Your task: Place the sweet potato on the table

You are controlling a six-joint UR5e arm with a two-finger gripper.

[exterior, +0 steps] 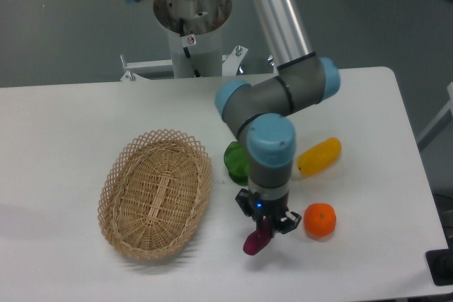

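White table (71, 118): gripper (265, 228), lower centre, pinches the sweet potato (256, 241); released tilted, it may roll toward the orange (320, 220).

Basket (154, 194) left of orange (320, 220)

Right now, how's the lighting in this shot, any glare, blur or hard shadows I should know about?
Fixed camera view: lighting is soft and even, with no strong glare on the white table. Shadows are faint, just a light one under the wicker basket and the orange. The image is slightly soft overall; the end effector holding the sweet potato shows little detail.
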